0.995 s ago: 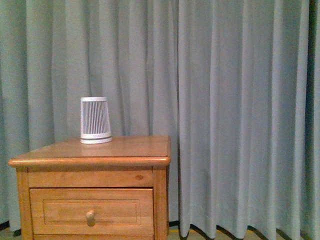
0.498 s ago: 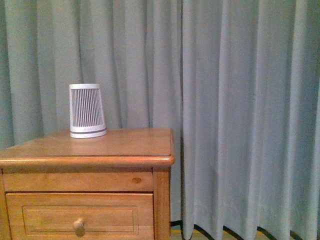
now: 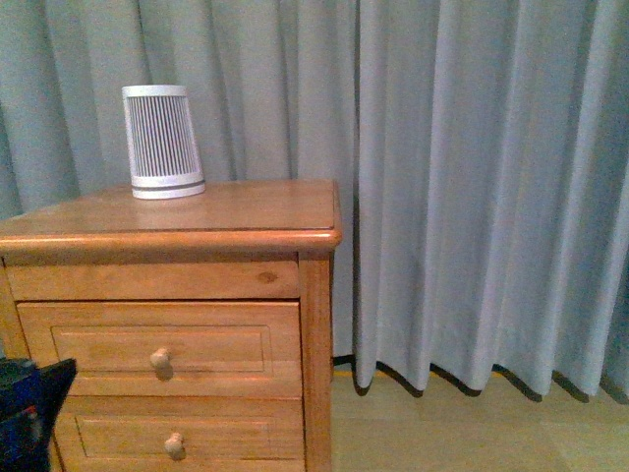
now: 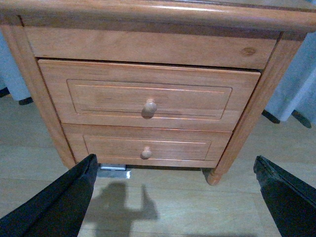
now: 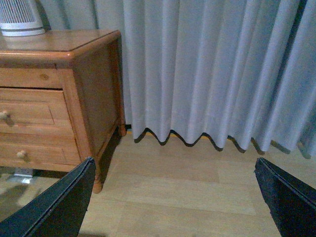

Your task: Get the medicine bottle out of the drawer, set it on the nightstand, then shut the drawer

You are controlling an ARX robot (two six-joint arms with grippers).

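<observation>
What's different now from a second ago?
Only the robot's view moved: it dropped, so the lower drawer and floor now show, and its left arm edged into the corner. The nightstand, upper drawer and ribbed device stayed put; nothing was grasped.

Ribbed white device (image 3: 162,143): tapered, wider at base, grey band near bottom, upright, close before curtain | curtain (image 3: 472,197): pale grey-blue, deep pleats, scalloped hem reaching floor | floor (image 3: 462,428): light wood planks | lower drawer (image 3: 226,438): honey-brown, recessed panel, round knob, shut.
</observation>
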